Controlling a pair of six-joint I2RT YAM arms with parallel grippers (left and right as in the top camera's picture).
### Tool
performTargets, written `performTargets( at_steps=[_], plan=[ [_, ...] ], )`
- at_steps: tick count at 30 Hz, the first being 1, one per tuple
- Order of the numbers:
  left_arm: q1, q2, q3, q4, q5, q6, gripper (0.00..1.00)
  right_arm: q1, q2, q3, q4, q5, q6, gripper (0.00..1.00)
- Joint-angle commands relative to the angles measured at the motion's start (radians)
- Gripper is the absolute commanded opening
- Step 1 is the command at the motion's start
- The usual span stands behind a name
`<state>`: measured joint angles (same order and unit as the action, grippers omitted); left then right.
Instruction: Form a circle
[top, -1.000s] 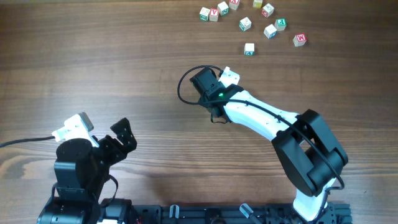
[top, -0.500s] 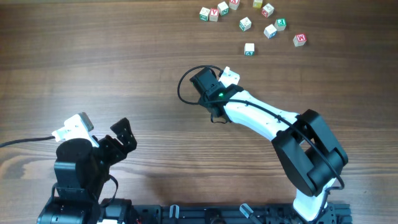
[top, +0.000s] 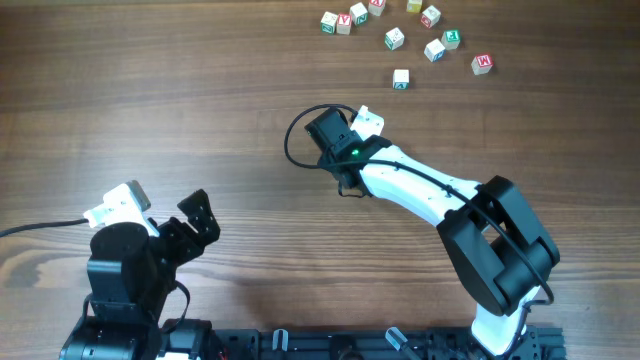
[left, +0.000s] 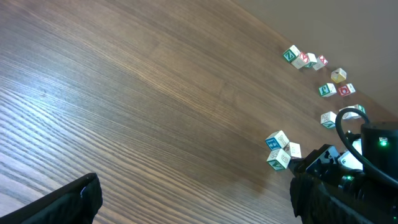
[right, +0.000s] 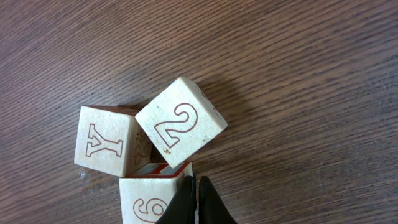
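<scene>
Here the tightly closed right hand (right: 196, 188) points at the clumped cubes just ahead

Robotics lab, wood-grain table (top: 150, 100), black mounting rail (top: 300, 340), trailing cable (top: 40, 228)

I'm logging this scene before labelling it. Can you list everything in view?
table: one, brown wood, under everything
loose cubes: eleven, pale with coloured letters, scattered on the far right of the table
clumped cubes: three, pale, marked Y, 2 and 6, touching each other, mid-table at the right gripper's tip
left gripper: one, black, open, holding nothing, near left
right gripper: one, black, shut, tips at the cube marked 6
</scene>
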<state>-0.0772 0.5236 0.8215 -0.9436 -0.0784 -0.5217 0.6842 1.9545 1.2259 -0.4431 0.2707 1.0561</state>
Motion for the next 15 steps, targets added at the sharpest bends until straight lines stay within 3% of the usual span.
performTargets(
  at_steps=[1, 15],
  plan=[
    [0.001, -0.004, -0.007, -0.002, -0.009, -0.01, 1.0, -0.005, 0.019, 0.009, 0.004, 0.029, -0.009, 0.05],
    [0.001, -0.004, -0.007, -0.002, -0.01, -0.01, 1.0, -0.005, -0.009, 0.01, -0.074, 0.065, 0.053, 0.04]
  ],
)
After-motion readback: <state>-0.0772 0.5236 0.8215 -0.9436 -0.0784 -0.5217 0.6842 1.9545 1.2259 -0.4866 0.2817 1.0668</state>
